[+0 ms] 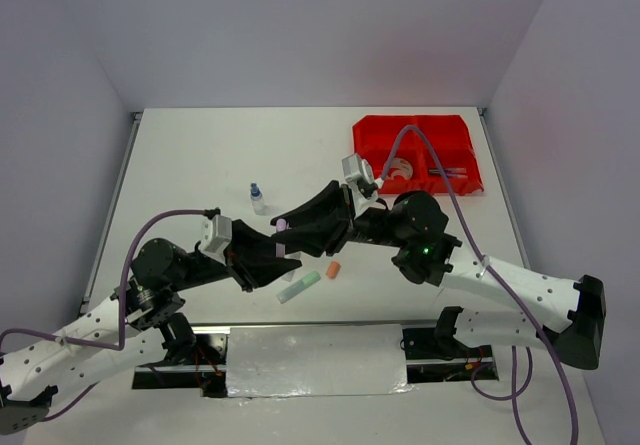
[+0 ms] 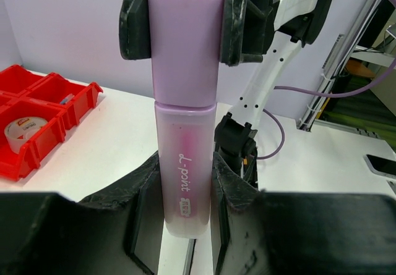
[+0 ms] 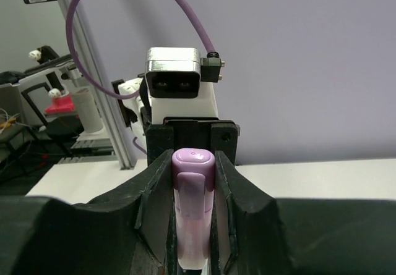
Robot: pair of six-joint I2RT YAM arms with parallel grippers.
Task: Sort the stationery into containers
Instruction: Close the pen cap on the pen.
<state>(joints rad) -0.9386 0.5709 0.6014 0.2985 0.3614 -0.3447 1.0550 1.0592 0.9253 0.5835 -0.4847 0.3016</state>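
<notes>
Pink highlighter point(image 2: 185, 133) is pinched mid-air, well short of the bins point(image 2: 86, 93): barrel by left gripper point(image 2: 184, 185), cap by right gripper point(image 3: 193, 182). Probably light, stiff, slick plastic, so it's best grabbed mid-barrel.

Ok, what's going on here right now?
Looks like a mid-air handover. The left tool grips the pink highlighter by its body, and the right tool is closed on the cap end. A green highlighter, an orange piece and a small bottle wait on the table, not yet sorted; the red bins hold a tape roll.
</notes>
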